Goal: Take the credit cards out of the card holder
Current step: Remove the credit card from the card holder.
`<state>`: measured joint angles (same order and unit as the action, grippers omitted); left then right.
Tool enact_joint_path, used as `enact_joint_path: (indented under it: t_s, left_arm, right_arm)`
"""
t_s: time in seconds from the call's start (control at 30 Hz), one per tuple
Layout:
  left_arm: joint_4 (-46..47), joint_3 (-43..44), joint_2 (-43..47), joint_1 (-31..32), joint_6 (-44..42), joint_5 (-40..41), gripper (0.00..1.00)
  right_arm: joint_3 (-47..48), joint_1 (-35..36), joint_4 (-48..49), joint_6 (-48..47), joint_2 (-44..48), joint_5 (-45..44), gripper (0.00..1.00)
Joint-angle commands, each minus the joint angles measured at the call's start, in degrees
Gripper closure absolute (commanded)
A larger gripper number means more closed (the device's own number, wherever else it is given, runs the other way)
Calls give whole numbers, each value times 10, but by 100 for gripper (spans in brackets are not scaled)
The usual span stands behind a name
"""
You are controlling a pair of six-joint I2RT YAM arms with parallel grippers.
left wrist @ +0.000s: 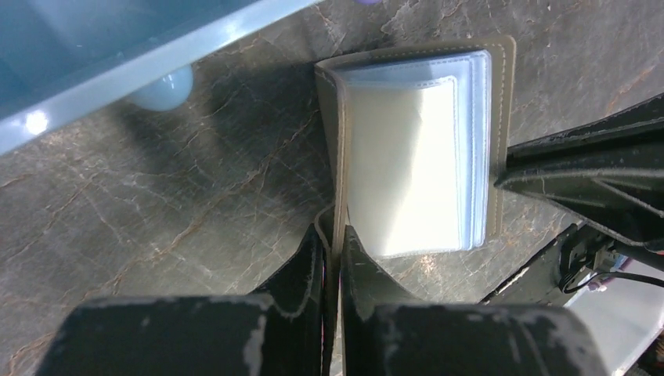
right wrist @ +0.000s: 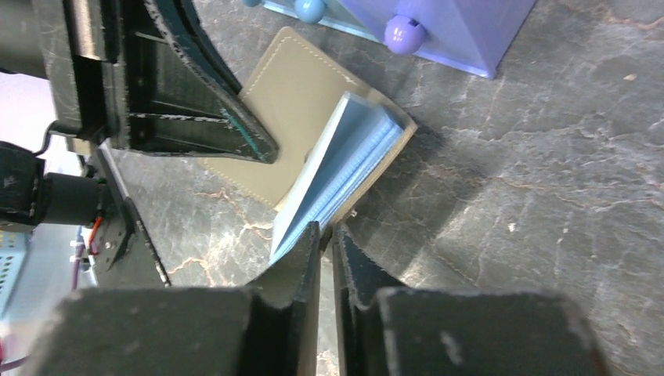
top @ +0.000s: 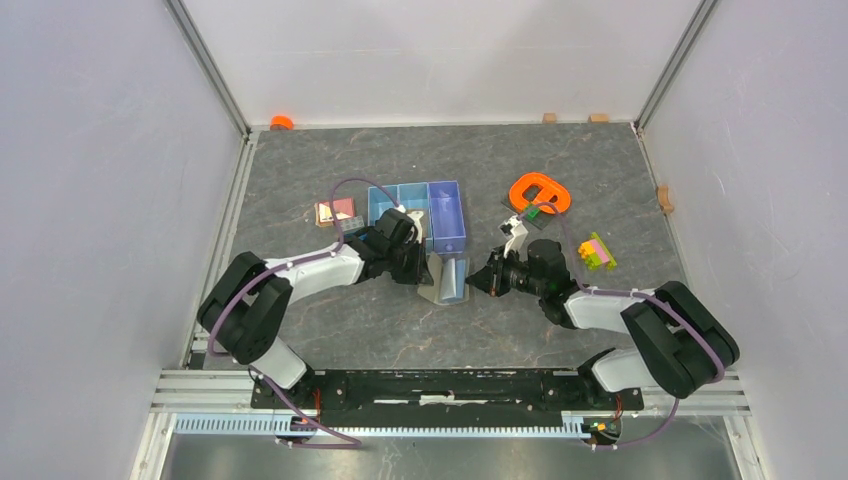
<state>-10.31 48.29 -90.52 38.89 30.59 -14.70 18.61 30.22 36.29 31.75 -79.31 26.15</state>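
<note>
- A dark grey marbled pattern with pale and rust-brown veins is seen on the table [top: 400, 330].
- The card holder [right wrist: 305, 110] is covered in grey-taupe, edged with pale stitching; its inner sleeves [left wrist: 407, 164] are shown in translucent pale blue and creamy white.
- The tray [right wrist: 462, 23] is coloured blue in two compartments and purple in the third, with a purple ball foot [right wrist: 404, 33].
- Black, scuffed pale at the edges, is seen on the left gripper [left wrist: 333, 258] and the right gripper [right wrist: 326, 251].
- A ring-shaped object [top: 540, 192] is coloured bright orange.
- Yellow, pink and green are shown on the small blocks [top: 597, 250].
</note>
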Motion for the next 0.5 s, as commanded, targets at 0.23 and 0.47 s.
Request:
enact_joint_path:
  t_s: [0.23, 0.47]
  left_arm:
    - [1, 7, -33, 1, -1, 18, 98]
    - [7, 4, -28, 1, 2, 11, 98]
  right_arm:
    - [-9, 4, 52, 21, -32, 21, 48]
    - [-8, 4, 58, 36, -47, 32, 43]
